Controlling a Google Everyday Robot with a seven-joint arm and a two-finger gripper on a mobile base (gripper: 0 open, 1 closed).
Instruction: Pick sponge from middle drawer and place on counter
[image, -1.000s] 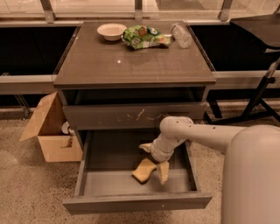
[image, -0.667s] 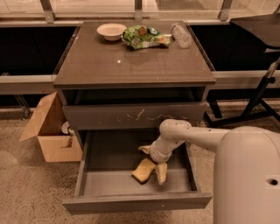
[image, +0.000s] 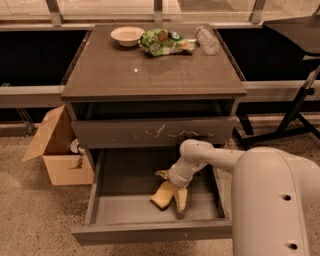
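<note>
the gripper (image: 172, 198) (image: 162, 173) hangs low in the middle drawer (image: 150, 232), pincer spread wide and empty; best to centre it over the sponge by its wrist, then close squarely.

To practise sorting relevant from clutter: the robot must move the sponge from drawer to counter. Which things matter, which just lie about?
Job: sponge, open middle drawer, counter, gripper down in the drawer by the sponge.
Lying about: bowl, green snack bag, bottle, cardboard box.
</note>
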